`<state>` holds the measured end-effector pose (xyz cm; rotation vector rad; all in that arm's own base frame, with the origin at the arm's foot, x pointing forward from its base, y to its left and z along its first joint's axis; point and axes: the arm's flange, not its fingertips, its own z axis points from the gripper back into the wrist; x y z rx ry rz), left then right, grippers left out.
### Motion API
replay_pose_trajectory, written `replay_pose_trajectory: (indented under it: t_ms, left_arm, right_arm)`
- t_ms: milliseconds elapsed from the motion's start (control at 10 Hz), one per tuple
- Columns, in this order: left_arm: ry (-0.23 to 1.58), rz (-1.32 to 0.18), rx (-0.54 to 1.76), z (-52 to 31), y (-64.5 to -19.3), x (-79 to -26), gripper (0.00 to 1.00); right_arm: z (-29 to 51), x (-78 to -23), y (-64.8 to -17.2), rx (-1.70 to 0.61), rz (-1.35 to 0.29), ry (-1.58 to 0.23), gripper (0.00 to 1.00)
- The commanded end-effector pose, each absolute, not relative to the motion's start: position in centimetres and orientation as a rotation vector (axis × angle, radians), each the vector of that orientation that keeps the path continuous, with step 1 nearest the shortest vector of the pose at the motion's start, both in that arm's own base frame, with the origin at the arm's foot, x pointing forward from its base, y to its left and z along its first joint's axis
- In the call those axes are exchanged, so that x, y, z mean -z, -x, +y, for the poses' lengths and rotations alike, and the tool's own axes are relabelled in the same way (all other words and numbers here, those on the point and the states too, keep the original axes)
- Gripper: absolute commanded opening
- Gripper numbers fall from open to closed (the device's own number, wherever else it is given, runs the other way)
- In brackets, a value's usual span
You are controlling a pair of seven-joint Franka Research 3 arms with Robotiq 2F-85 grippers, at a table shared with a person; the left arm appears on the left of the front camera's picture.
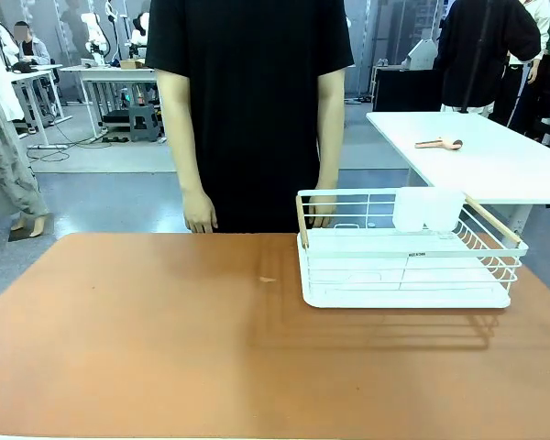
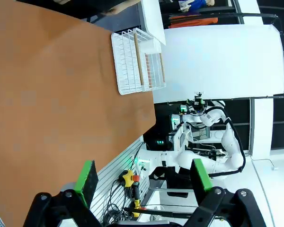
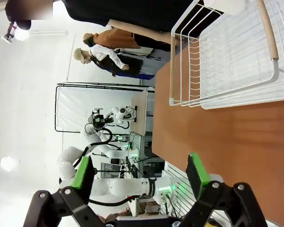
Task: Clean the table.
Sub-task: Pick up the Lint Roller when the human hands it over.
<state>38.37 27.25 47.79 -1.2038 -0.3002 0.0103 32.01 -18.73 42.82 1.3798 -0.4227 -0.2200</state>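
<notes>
Front view gives you the terracotta desk (image 1: 165, 348) spread across the lower frame, a person (image 1: 247, 92) in a black T-shirt standing at its far edge with both arms hanging down. One hand (image 1: 200, 216) rests at the desk's far edge. The other hand (image 1: 323, 213) sits just behind the far left corner of a white wire rack (image 1: 403, 275). The rack stands on the right half of the desk, toward the far side, and casts a soft shadow toward you. It has a pale wooden handle (image 1: 492, 220) along each end, and a white holder (image 1: 427, 209) hangs on its far rail. A small fleck (image 1: 268, 280) lies on the desk just left of the rack. Beyond it on the right, a white desk (image 1: 495, 165) carries a small brownish tool (image 1: 438, 143), too small to make out. Left wrist view shows your left pincer (image 2: 142, 164) spread wide, green pads facing each other with nothing between them. One finger is over the desk (image 2: 52, 94) and the other is past its edge, with the rack (image 2: 137, 61) well away at the desk's far end. Right wrist view shows your right pincer (image 3: 139, 158) equally wide and gripping nothing. It hangs beside the edge of the desk (image 3: 227, 137), with the rack (image 3: 227, 61) ahead of it.
</notes>
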Motion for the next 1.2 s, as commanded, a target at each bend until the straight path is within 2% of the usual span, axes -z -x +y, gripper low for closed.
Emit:
replay_pose_trajectory:
  t_ms: [0, 1100]
  left_arm:
    - [1.205, -0.314, -0.007, 27.39, -37.89, -47.90, 1.00]
    - [1.205, -0.314, -0.007, 27.39, -37.89, -47.90, 1.00]
  right_arm:
    - [-18.68, -43.16, -31.85, 0.228, -0.421, -1.374, 1.00]
    - [-18.68, -43.16, -31.85, 0.228, -0.421, -1.374, 1.00]
